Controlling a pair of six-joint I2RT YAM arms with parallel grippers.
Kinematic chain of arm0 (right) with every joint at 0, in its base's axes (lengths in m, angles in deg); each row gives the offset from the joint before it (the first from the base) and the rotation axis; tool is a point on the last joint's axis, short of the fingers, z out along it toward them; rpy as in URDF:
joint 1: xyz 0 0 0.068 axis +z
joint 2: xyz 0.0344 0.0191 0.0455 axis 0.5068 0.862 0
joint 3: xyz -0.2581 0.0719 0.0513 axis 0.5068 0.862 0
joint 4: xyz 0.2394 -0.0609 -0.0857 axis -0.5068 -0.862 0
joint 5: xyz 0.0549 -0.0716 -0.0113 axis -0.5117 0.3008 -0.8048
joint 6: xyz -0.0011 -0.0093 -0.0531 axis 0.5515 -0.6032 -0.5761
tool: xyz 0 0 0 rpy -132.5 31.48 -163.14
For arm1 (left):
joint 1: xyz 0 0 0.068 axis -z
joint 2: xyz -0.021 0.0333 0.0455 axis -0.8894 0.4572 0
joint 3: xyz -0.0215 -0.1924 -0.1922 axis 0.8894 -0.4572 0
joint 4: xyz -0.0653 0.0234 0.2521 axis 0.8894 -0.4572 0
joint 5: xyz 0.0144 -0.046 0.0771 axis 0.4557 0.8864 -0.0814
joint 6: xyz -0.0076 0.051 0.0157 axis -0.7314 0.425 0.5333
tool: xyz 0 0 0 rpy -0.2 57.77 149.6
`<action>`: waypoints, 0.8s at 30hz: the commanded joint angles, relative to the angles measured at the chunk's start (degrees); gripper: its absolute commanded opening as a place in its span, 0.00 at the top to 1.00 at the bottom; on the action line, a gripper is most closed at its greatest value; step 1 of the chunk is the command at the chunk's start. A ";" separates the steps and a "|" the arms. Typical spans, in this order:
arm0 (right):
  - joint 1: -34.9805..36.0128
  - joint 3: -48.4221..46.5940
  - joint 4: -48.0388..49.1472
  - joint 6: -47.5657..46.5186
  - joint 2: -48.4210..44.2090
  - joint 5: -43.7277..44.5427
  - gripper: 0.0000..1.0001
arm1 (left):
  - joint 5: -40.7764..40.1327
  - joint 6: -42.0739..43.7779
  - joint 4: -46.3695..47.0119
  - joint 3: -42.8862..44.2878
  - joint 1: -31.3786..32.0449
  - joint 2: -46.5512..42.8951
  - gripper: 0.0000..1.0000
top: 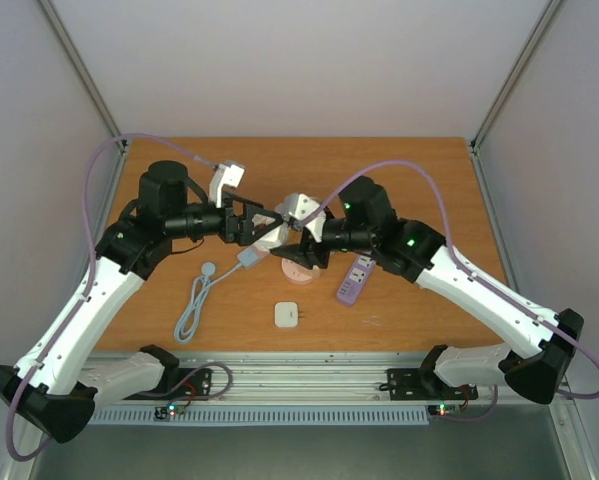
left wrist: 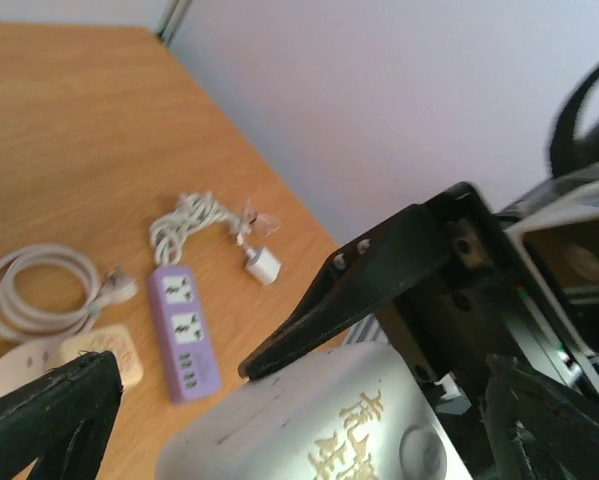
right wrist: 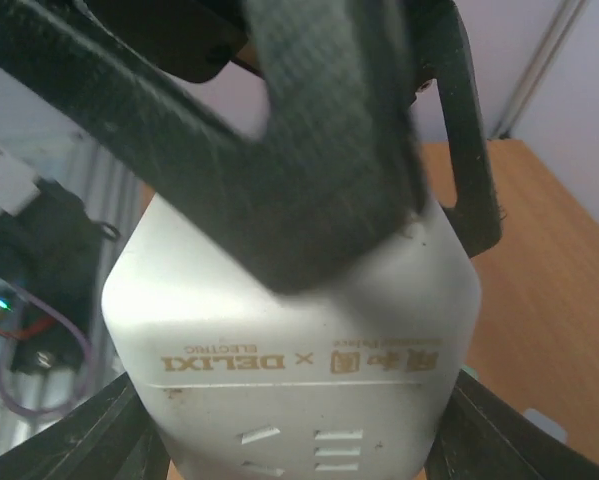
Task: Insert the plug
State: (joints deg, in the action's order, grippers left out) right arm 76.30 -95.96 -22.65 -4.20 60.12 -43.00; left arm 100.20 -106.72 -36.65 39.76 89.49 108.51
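**Two-arm workcell, seen from above and from both wrists.** The left gripper and the right gripper are shown meeting nose to nose over the middle of the brown wooden table. Between them, raised off the table, is a white boxy plastic socket adapter.

- **Adapter:** in the right wrist view it is marked with gold lettering, and slot openings are seen on its lower face.
- **Right gripper:** the adapter is clamped by it. In its wrist view the black fingers are pressed against the adapter's two lower flanks.
- **Left gripper:** its jaws are spread wide. In the left wrist view its fingers stand either side of the adapter, with a gap visible at the left finger, so nothing is gripped by it.
- **On the table, from above:** a pale pink rounded object lies directly beneath the grippers and is partly hidden by them.
- A lilac plastic power strip lies flat just right of the pink object, its socket face turned up.
- A small white square charger block is set nearer the arm bases and apart from both.
- A coiled light blue cable lies to the left. A light blue plug rests on the table between the coil and the grippers, and no socket is occupied by it.
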 commanded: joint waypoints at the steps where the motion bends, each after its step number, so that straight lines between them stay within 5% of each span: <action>1: 3.96 -2.70 -0.96 -8.90 2.73 15.62 0.76 | -5.41 4.10 -11.81 1.07 0.02 0.66 0.04; 11: 6.29 -4.63 -1.23 -7.89 6.87 21.67 0.75 | -6.85 5.49 -19.19 0.98 0.02 3.32 0.19; 13: 6.72 -4.38 -0.82 -7.47 7.05 21.61 0.74 | -6.59 5.20 -18.67 0.56 0.02 3.99 0.28; 15: 7.03 -4.59 -0.59 -5.88 7.68 22.47 0.71 | -6.24 4.75 -18.47 0.83 0.02 5.02 0.46; 20: 7.16 -3.44 -1.49 -1.63 8.14 25.56 0.57 | -11.55 4.18 -17.11 1.00 0.02 5.81 0.59; 24: 7.15 1.68 2.13 2.72 4.79 30.32 0.23 | -15.38 4.18 -14.81 -0.46 0.02 5.68 0.61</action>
State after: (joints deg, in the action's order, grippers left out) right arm 82.68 -97.33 -25.73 -6.73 68.51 -18.76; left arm 90.86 -101.59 -54.23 40.00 89.56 113.97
